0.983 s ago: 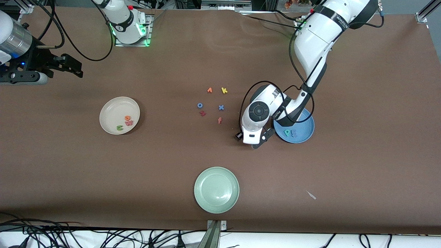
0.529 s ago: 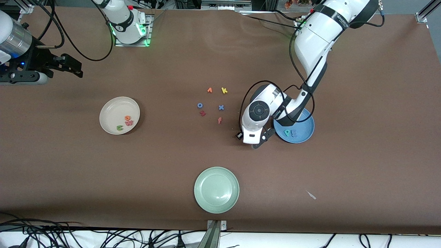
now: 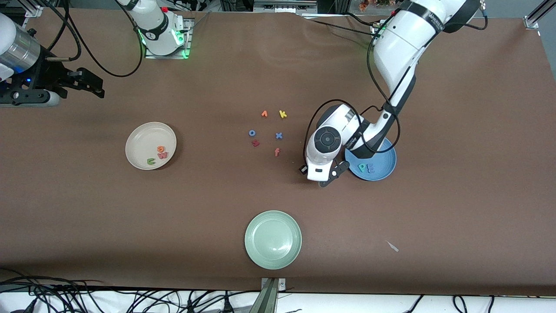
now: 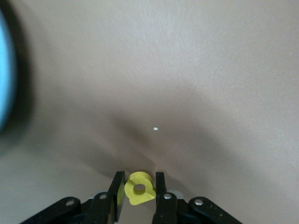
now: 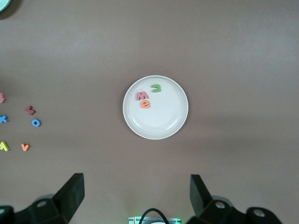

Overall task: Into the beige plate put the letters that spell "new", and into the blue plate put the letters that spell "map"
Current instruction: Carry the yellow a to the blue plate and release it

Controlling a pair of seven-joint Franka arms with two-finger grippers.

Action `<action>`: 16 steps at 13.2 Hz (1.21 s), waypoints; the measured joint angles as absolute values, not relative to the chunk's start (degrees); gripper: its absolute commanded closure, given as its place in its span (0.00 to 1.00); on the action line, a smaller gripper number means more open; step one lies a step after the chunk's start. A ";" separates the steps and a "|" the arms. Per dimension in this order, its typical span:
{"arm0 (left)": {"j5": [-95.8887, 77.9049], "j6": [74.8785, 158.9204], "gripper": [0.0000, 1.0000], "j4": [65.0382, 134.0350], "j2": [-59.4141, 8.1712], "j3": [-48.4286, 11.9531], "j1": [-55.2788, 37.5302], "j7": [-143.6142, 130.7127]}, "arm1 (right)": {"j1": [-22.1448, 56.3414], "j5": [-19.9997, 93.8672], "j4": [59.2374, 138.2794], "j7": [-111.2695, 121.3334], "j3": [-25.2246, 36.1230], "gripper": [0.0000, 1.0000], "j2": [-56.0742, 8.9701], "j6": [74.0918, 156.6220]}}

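We see the left claw [image 4: 139, 191] low over the brown surface [image 3: 456, 130], just beside the blue plate [image 3: 384, 167] on its rim toward the right arm's end, with its fingers closed on the yellow a [image 4: 139, 188]. In the blue plate lie the teal-green p [image 3: 361, 166] and the light-blue m [image 3: 370, 167], side by side. The beige plate [image 3: 139, 141] sits toward the right arm's end of the surface and holds the orange e [image 3: 161, 149], the pinkish-red w [image 3: 162, 155] and the green n [image 3: 150, 161], close together. We find the right claw [image 5: 135, 193] waiting high above that end of the surface, its fingers spread wide and holding nothing. Between the two plates lie spare letters, among them a yellow y [image 3: 282, 114] and a blue x [image 3: 279, 135]. A pale green plate [image 3: 273, 239] rests nearer to the front camera than those letters.
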State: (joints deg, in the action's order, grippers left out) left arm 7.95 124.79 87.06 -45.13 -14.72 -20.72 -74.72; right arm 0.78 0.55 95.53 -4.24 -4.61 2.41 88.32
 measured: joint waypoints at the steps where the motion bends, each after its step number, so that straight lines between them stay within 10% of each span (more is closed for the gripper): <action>1: 7.95 122.40 0.87 86.97 -43.58 -14.44 -20.02 -71.61 | 0.78 0.55 95.52 -4.24 -4.61 0.00 2.41 88.32; 7: 8.52 111.57 0.80 87.85 -35.62 -14.02 -9.63 -48.17 | 0.78 0.55 95.50 -4.24 -4.62 0.00 2.41 88.32; 10: 12.96 111.59 0.00 93.64 -34.00 -14.33 -8.60 -45.47 | 0.78 0.55 95.50 -4.24 -4.62 0.00 2.41 88.32; 16: 13.35 111.86 0.00 96.06 -31.37 -14.82 -9.31 -45.47 | 0.78 0.55 95.50 -4.24 -4.62 0.00 2.41 88.32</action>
